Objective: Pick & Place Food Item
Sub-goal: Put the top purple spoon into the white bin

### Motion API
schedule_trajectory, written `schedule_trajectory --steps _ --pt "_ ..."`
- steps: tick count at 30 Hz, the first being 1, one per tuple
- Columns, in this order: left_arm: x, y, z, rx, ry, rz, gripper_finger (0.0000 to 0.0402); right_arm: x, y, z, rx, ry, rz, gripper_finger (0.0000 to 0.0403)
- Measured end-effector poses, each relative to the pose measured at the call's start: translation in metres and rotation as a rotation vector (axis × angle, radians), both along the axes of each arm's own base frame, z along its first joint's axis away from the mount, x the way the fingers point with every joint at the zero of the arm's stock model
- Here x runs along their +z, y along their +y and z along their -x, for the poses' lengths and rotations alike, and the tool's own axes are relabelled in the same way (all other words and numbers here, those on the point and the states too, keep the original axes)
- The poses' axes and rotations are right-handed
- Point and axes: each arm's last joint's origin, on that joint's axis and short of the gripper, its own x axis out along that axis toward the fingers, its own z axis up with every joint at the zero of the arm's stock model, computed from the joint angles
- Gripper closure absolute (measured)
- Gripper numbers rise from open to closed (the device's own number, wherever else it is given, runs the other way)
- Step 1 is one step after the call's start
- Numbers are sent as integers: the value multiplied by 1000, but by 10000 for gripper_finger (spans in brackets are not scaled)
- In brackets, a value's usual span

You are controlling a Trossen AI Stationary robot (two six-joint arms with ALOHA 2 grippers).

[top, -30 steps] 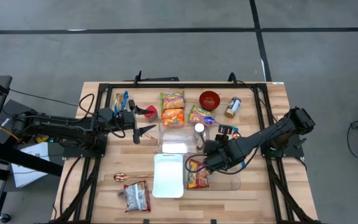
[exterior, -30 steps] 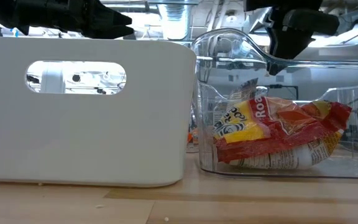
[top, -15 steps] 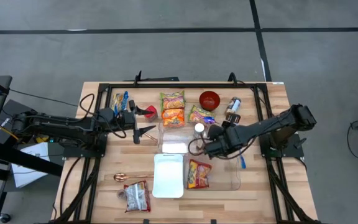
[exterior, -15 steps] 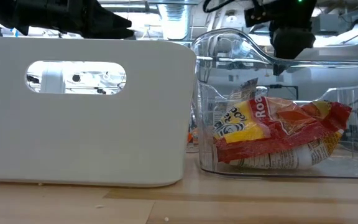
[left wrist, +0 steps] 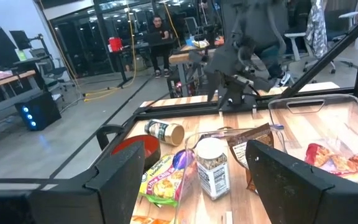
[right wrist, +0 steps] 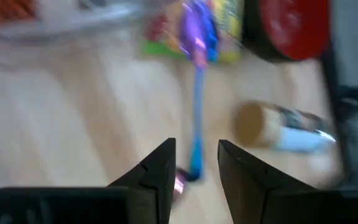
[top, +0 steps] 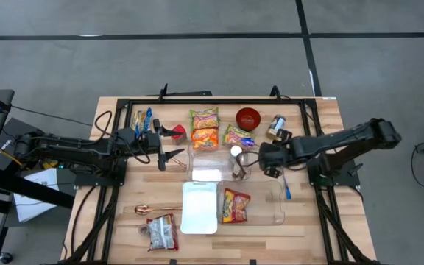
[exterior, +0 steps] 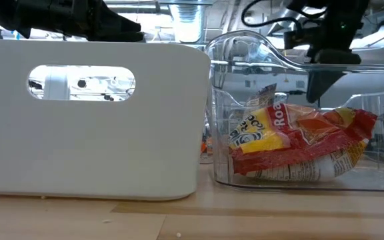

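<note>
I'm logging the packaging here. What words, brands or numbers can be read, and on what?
"Roa": on the red and yellow packet in the clear bin; the rest is creased away.
Jar label: print too small to read.
Other packets: too small to read.

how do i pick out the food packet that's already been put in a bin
Find the two bins side by side near the table's front edge: a white bin and, right of it, a clear bin. The snack packet lies alone inside the clear one, red, orange and yellow. The other packets all lie on bare wood, except a brown one beside the jar in another clear bin behind.
</note>
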Motion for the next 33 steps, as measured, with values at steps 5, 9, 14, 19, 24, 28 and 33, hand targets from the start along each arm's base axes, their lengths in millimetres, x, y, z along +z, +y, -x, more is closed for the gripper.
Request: schedule_trajectory --steps 5,9,14,19,24,28,33 --pt "-1 0 -1 0 8 0 128 -4 -9 14 88 -166 -144 290" --pt "-3 0 -3 0 13 0 128 -6 -21 20 149 -225 -212 290" --pt "-5 0 -7 0 11 0 128 -9 -43 18 203 -203 -260 290" --pt "-7 1 -9 9 28 -11 128 -19 -64 12 256 -160 -295 290" --pt "-7 1 -9 19 24 -12 128 -30 -81 6 308 -128 -304 290" --pt "-7 1 -9 18 24 -12 128 -40 -97 2 275 -106 -299 290" --pt "-7 1 -9 19 24 -12 128 -54 -115 -2 212 -99 -307 290"
